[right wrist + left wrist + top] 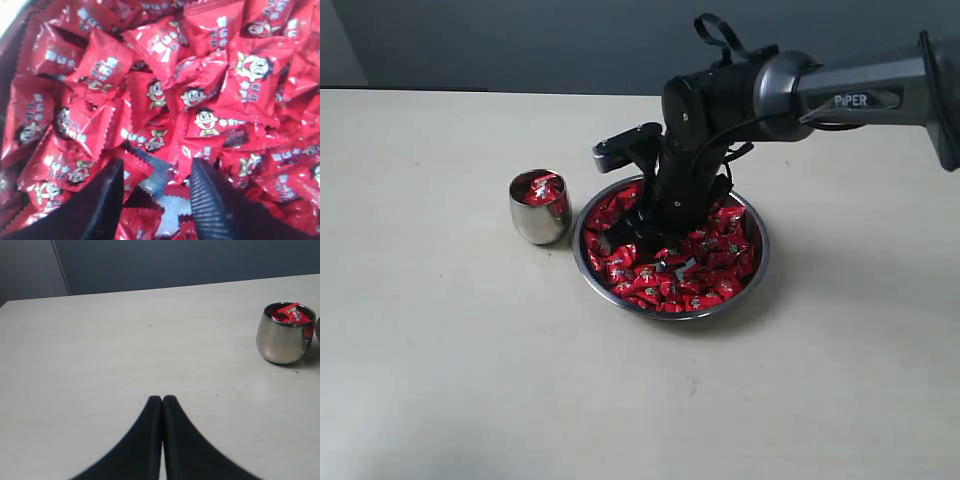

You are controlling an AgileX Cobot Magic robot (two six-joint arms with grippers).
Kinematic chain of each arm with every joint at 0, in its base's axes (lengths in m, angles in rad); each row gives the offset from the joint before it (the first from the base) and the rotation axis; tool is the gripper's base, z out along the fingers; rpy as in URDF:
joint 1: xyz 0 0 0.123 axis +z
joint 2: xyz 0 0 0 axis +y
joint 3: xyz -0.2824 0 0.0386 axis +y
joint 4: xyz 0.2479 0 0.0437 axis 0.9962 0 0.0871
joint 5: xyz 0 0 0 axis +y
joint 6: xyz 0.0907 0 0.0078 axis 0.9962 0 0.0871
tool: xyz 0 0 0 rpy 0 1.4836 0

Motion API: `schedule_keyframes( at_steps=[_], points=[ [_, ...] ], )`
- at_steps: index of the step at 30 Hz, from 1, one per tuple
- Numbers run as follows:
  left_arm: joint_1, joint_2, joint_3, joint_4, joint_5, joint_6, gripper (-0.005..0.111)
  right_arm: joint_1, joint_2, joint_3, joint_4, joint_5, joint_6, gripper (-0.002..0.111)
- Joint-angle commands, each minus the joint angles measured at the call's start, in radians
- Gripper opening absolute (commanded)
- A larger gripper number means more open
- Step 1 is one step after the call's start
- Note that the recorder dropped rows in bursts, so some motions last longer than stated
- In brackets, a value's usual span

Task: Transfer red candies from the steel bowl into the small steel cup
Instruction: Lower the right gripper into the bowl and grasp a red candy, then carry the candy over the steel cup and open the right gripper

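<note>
Right wrist view: right gripper point(157, 167) jaws partly open, tips pushed down among the red candies point(200, 95), nothing clamped yet. Exterior view: right gripper point(655, 225) sits in the middle part of the steel bowl point(670, 315), which is full of candies. Small steel cup point(540, 215) stands upright just left of the bowl, with a few red candies already inside. Left gripper point(162, 399) has its fingers pressed together, empty, over bare table point(100, 350), well apart from the cup point(284, 340).
</note>
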State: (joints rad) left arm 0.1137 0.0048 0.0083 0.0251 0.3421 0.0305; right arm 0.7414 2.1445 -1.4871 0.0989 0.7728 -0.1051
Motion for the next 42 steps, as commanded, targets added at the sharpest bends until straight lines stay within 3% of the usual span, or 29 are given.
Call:
schedule_keyframes(
  at_steps=[1, 10, 17, 29, 34, 42],
  points=[
    [-0.005, -0.005, -0.008, 0.002, -0.006, -0.001, 0.0, -0.038, 0.001, 0.002, 0.021, -0.018, -0.01, 0.042],
    [-0.005, -0.005, -0.008, 0.002, -0.006, -0.001, 0.0, -0.053, 0.034, 0.002, 0.136, -0.013, -0.105, 0.039],
    [-0.005, -0.005, -0.008, 0.002, -0.006, -0.001, 0.0, -0.053, 0.031, 0.002, 0.106, -0.017, -0.103, -0.001],
    [-0.005, -0.005, -0.008, 0.002, -0.006, -0.001, 0.0, -0.053, -0.129, 0.002, 0.063, 0.029, -0.071, -0.001],
    [-0.005, -0.005, -0.008, 0.002, -0.006, -0.001, 0.0, -0.049, -0.198, -0.001, 0.176, -0.022, -0.1, -0.001],
    [-0.005, -0.005, -0.008, 0.002, -0.006, -0.001, 0.0, 0.054, -0.148, -0.165, 0.247, -0.061, -0.199, -0.001]
  ],
)
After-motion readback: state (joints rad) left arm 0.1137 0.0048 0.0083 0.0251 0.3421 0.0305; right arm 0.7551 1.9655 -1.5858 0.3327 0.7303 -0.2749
